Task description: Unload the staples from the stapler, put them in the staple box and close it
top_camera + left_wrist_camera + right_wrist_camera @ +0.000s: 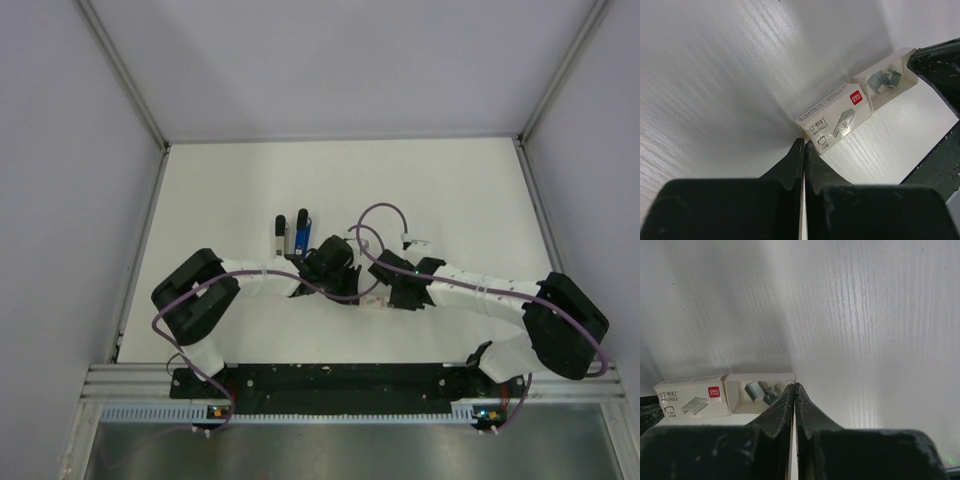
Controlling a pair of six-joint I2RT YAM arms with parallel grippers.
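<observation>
The blue stapler point(303, 237) lies on the white table just beyond my left wrist, seen only from the top camera. My left gripper point(804, 143) point(343, 274) is shut and empty, its tips touching the corner of a white staple box point(835, 118). The box's tray point(905, 87) is slid open, with silvery staples point(883, 80) inside. My right gripper point(794, 385) point(384, 291) is shut on the thin end wall of that tray point(735, 392), right next to the staples point(757, 390). The two grippers face each other across the box point(690, 397).
A grey bar with a dark end point(280, 238) lies just left of the stapler. Purple cables point(385, 212) loop over the table, one with a white plug point(415, 241). Grey walls close in the table on the left, right and back.
</observation>
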